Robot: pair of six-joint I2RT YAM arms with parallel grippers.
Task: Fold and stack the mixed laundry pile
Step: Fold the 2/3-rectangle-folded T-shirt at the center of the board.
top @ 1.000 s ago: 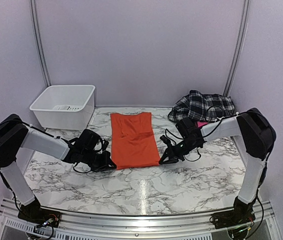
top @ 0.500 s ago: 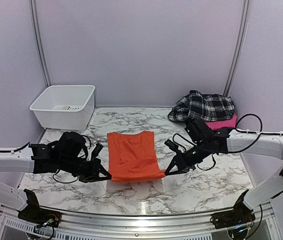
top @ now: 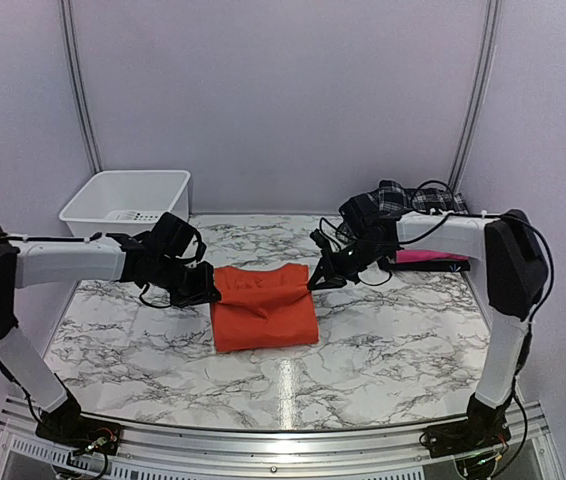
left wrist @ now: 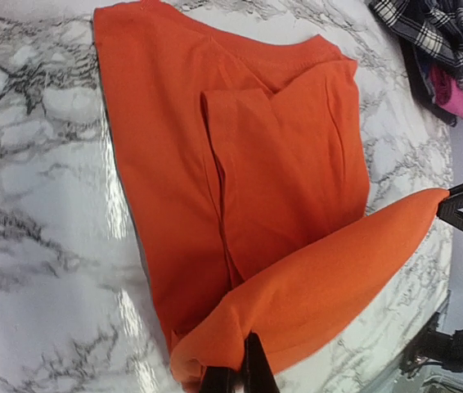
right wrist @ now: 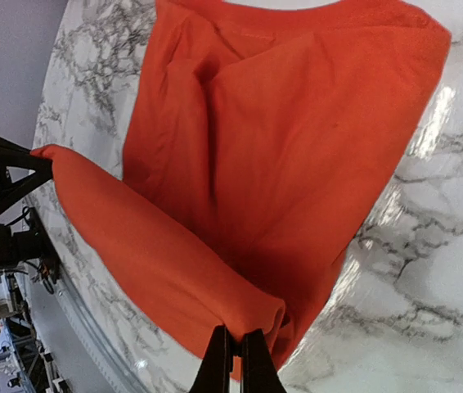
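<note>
The orange t-shirt (top: 263,310) lies on the marble table, doubled over on itself, with its lifted hem stretched between both grippers. My left gripper (top: 213,293) is shut on the hem's left corner (left wrist: 215,360), its fingers (left wrist: 252,372) pinching the cloth. My right gripper (top: 315,280) is shut on the right corner (right wrist: 256,315). In the right wrist view the hem hangs as a rolled band above the shirt's lower layer (right wrist: 297,139). The plaid shirt (top: 413,200) is crumpled at the back right, partly behind the right arm.
A white bin (top: 128,210) stands at the back left. A folded pink garment (top: 425,257) lies under the plaid shirt, beside the right forearm. The table's (top: 383,350) near edge is bare marble. Walls close the back and sides.
Both grippers have carried the shirt's near hem up and toward the back, over the rest of the shirt. The shirt now looks a little shorter.
</note>
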